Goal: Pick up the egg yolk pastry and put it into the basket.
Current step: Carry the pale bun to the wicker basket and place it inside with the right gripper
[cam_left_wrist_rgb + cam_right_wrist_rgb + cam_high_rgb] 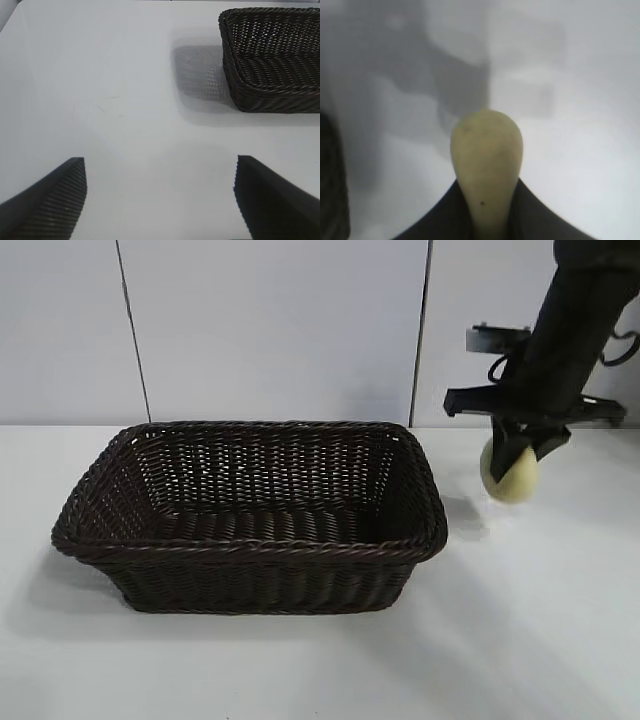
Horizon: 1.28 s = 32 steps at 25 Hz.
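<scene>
Pickup done: your right claw (517, 445) is clamped on the egg yolk pastry (510, 476), lifted off the table (540, 640) at the basket's (250, 550) three o'clock. Carry and drop remain. Left claw (160, 200) is parked, spread apart.

Right arm (580, 320): matte black casing, looped black cables, flat black crossbar. Left end effector (160, 200): black wedge fingers (50, 200), finely ribbed pads.

Right arm slants down from the upper right of the exterior frame, its right gripper (518, 452) clamped on the pastry (511, 476), held clear of the surface. Left gripper (160, 200) spread wide along its wrist view's lower edge.
</scene>
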### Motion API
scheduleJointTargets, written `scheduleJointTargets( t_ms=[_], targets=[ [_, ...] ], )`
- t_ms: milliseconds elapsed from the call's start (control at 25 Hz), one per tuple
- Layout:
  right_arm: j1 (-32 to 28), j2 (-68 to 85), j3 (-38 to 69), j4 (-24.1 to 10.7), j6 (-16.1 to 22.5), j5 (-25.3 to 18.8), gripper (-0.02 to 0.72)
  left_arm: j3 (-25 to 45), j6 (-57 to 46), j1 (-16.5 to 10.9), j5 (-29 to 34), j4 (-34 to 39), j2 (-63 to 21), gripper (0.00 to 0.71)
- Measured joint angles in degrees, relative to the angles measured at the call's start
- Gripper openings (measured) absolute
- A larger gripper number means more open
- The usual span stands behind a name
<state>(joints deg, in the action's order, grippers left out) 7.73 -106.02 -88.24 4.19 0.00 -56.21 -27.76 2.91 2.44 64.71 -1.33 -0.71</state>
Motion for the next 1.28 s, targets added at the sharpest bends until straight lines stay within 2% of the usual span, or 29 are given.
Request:
scheduleJointTargets(
  t_ms=[240, 480, 880, 1080, 1280],
  targets=[
    [1.17, 1.37, 0.00, 2.62, 0.00, -0.55, 0.084, 0.00, -0.05, 0.00, 0.00, 0.00, 0.00, 0.589],
    [9.43, 1.37, 0.05, 3.82, 0.00, 1.11, 0.083, 0.00, -0.05, 0.00, 0.00, 0.00, 0.00, 0.589],
    [26.55, 1.06, 0.10, 4.35, 0.00, 9.84, 0.083, 0.00, -0.05, 0.00, 0.00, 0.00, 0.00, 0.589],
    [28.96, -0.28, 0.10, 4.41, 2.55, 14.28, 0.081, 0.00, -0.05, 0.00, 0.00, 0.00, 0.00, 0.589],
    [28.95, -3.50, 0.10, 4.35, 3.16, 16.05, 0.077, 0.00, -0.05, 0.00, 0.00, 0.00, 0.00, 0.589]
  ],
)
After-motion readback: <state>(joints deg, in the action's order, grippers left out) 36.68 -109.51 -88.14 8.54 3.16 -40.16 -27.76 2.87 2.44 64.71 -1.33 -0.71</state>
